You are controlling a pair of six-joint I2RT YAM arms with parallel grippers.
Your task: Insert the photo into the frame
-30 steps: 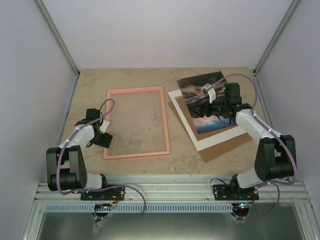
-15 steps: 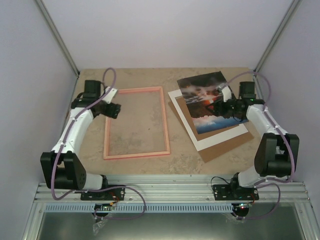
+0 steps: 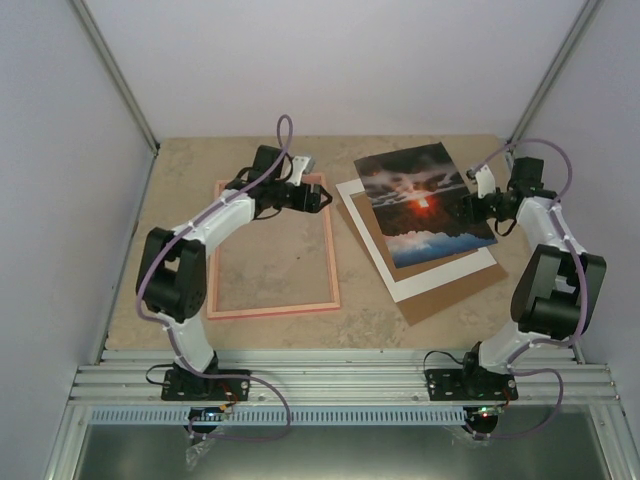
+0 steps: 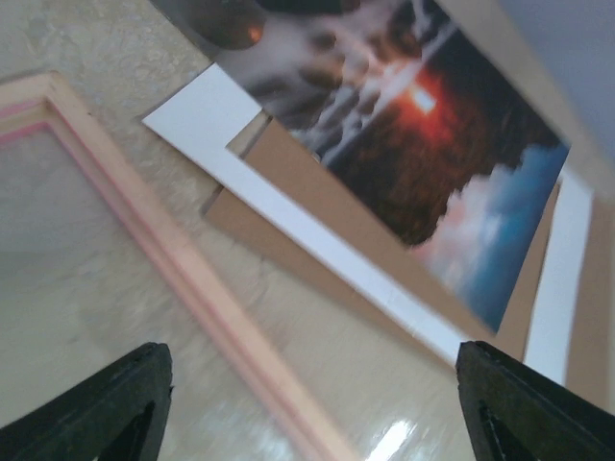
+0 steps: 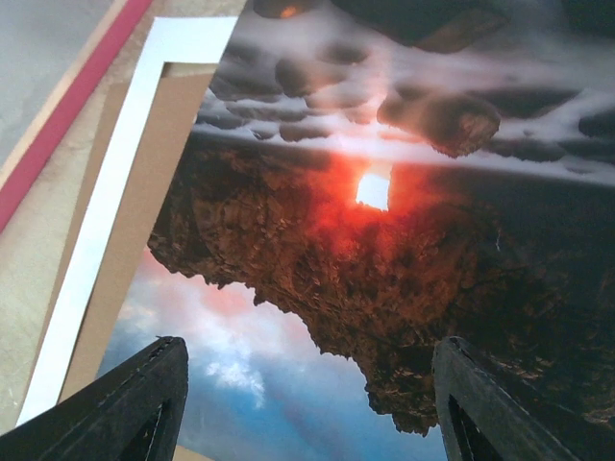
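– Pink frame (image 3: 328,240) is noted lying flat, near left; left gripper (image 3: 318,197) is spread, empty, over its far right corner.
– Photo (image 3: 420,200) is seen further right, on the mat (image 3: 440,275); right gripper (image 3: 472,204) is spread over it too. Thin, slick, floppy: an edge should be pinched.

- Table (image 3: 180,170): beige, stone-patterned top, spanning the middle of the top view.
- Pink frame (image 3: 272,311): flat on the table, left of centre, with bare tabletop showing through its opening.
- Brown backing board (image 3: 450,292): flat on the table, right of centre, skewed to the frame, near it but apart.
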